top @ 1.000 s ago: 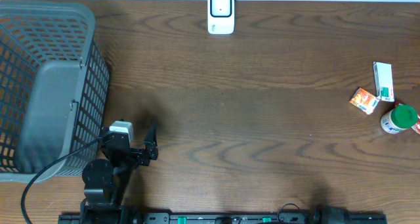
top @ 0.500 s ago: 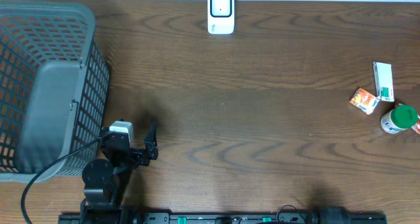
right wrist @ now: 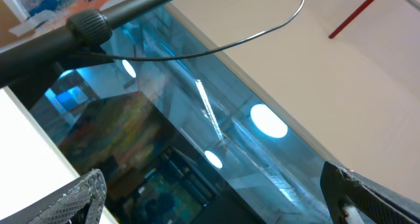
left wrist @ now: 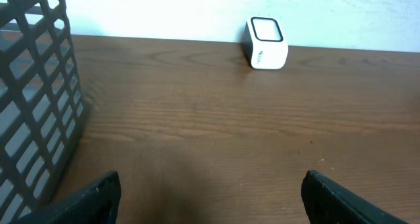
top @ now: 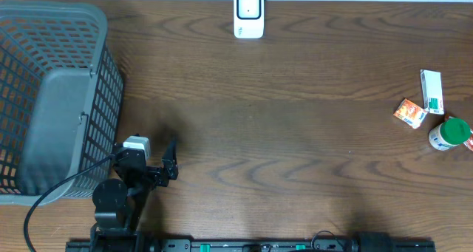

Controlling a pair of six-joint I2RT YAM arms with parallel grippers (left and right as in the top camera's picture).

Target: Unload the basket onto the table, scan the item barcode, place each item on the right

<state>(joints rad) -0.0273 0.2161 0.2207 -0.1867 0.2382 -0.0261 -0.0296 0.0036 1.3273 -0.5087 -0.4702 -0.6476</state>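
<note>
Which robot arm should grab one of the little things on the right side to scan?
Probably the right. The small orange box, white-and-green box and green-lidded bottle lie on its side; the open left gripper sits far off beside the grey plastic basket.

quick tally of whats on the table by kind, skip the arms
basket: 1
scanner: 1
boxes: 2, orange box and white box
green-capped bottle: 1
red packet: 1
total: 6

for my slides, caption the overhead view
Open left gripper beside grey basket, white scanner at far edge, orange packet, white box and green-lidded bottle far right
</note>
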